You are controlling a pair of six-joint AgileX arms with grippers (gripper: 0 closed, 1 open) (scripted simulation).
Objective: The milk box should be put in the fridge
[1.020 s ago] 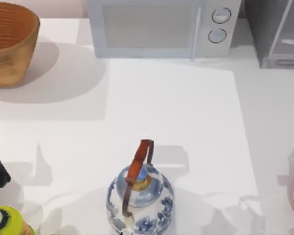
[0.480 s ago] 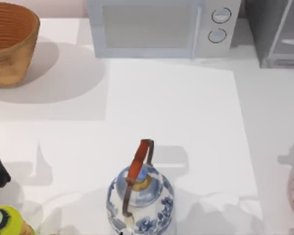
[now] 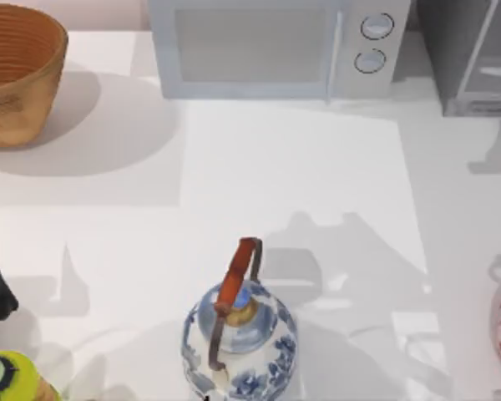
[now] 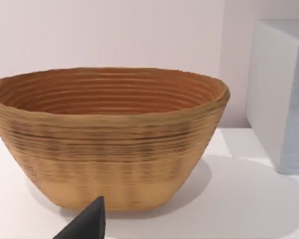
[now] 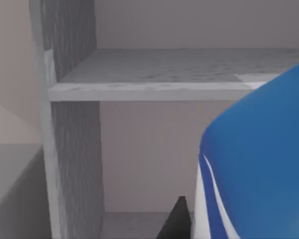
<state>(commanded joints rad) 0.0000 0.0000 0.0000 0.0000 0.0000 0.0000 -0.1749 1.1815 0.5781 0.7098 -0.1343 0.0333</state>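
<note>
**Carton at the fridge mouth, shelf edge in the way**

In the right wrist view the milk box sits against the right end effector, apparently grasped, facing the fridge interior. Risk: clipping the shelf at 12 o'clock, tipping the carton. Left end effector idles by the basket; grip state unclear.

— What do we see on the basket?
— Ribbed, matt weave. The teapot looks like glossy glazed china, and the fridge wall looks rough, speckled grey.
</note>
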